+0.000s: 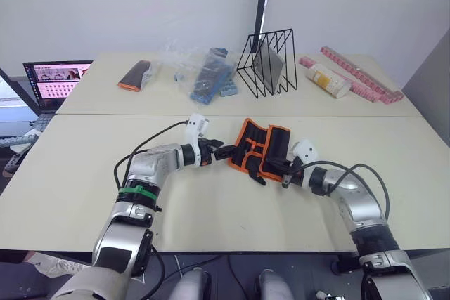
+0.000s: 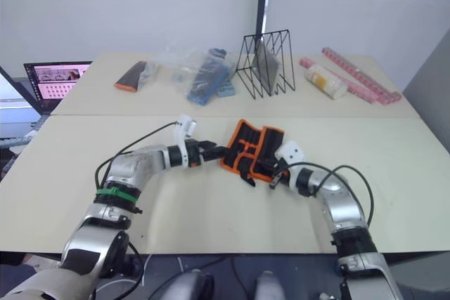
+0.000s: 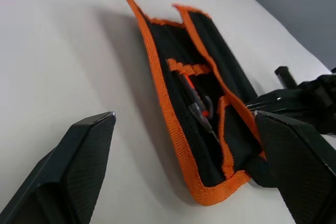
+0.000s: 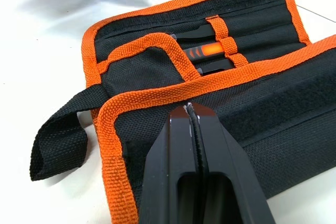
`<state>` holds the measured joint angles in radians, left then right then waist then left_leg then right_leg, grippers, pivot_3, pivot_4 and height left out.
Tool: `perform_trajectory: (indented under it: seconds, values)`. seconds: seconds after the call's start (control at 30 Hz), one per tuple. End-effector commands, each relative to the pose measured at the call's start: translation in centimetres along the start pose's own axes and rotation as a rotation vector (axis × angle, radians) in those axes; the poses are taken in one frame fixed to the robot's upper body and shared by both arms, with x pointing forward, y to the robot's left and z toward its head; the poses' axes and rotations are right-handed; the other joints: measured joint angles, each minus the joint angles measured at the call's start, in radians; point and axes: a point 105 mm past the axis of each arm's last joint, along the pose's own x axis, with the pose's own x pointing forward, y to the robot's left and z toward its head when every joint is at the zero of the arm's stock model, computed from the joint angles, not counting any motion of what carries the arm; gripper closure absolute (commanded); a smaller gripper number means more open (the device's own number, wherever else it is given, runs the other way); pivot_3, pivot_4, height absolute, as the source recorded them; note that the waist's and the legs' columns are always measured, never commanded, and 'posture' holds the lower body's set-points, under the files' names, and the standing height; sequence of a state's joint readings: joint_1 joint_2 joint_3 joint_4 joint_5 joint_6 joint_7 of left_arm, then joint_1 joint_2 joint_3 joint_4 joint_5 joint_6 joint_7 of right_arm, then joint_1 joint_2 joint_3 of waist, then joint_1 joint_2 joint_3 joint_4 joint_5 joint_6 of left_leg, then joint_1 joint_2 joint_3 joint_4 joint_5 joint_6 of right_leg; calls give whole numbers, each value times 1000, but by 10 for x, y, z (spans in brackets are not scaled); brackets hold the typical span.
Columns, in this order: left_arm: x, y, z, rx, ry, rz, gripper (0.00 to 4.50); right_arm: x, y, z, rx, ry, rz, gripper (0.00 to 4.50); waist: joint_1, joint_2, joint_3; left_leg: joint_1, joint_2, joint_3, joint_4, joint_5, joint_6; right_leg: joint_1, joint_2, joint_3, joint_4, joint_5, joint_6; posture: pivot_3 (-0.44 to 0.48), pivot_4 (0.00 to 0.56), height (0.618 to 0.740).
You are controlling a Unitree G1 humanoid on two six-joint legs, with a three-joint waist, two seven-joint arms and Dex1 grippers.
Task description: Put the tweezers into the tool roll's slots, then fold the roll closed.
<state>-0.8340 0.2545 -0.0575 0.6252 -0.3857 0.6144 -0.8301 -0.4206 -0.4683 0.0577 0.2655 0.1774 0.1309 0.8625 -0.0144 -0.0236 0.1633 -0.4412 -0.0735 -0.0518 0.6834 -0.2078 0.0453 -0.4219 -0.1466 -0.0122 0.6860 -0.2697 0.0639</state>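
2 robot arms reach toward the middle of the pale beige tabletop (image 1: 84, 194), where the black fabric tool roll with orange edge binding (image 1: 261, 147) lies partly folded. Its right flap is turned up over the body, and a black strap (image 4: 59, 137) loops out from one end onto the tabletop.

Inside the roll, the slim black tweezers (image 3: 202, 114) sit in the slots under a narrow orange band; how many there are I cannot tell.

The left claw (image 1: 223, 152) is at the left edge of the roll, and its 2 black fingers (image 3: 79, 166) stand wide apart with nothing between them. The right claw (image 4: 193, 109) is at the right, near side of the roll; its fingers are pressed together, and the tip rests against the orange binding of the turned-up flap. Whether any fabric is pinched between them I cannot tell.

On the far part of the tabletop stand a black wire rack (image 1: 268, 61), a clear plastic bag with blue items (image 1: 207, 75), a small black-and-orange pouch (image 1: 135, 75), a pale cylinder-shaped package (image 1: 328, 80) and long pink strips (image 1: 362, 75). A laptop with a lit screen (image 1: 56, 79) stands at the far left.
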Motion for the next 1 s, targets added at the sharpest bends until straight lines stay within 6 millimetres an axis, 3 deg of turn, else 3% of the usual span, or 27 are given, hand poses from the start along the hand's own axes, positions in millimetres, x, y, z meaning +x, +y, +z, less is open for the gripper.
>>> perform_trajectory:
  seconds: [0.03,0.23,0.5,0.63,0.83,1.0]
  values:
    - [10,-12,4,47,6,-67,0,-1,1,2,-7,3,-10,4479,1,0,0,0,0,0,0,0,0,0,0,0,0,0,0,0,150,687]
    - [16,-18,1,-13,-12,-106,1807,-3,-2,5,-16,0,-43,4500,5,0,0,0,-1,0,0,0,0,0,-1,0,0,0,0,0,150,687]
    - [9,-7,9,-75,-53,-50,4469,-1,1,8,-18,-3,-46,4500,2,0,0,0,-1,0,0,0,0,0,-1,0,0,0,0,0,150,687]
    - [3,-3,13,-38,-34,-31,4469,4,3,17,-27,-17,-45,4500,2,0,0,0,-1,0,0,0,0,0,-1,0,0,0,0,0,150,687]
    - [-25,2,26,4,2,-49,4469,12,5,43,-22,-97,-42,4500,-10,0,0,-1,1,0,-1,0,0,-2,1,1,1,0,0,0,150,687]
    - [-31,4,31,65,53,-42,4469,23,9,43,-1,-119,-19,4500,0,0,0,-1,0,0,0,0,0,-2,0,0,1,0,0,0,150,687]
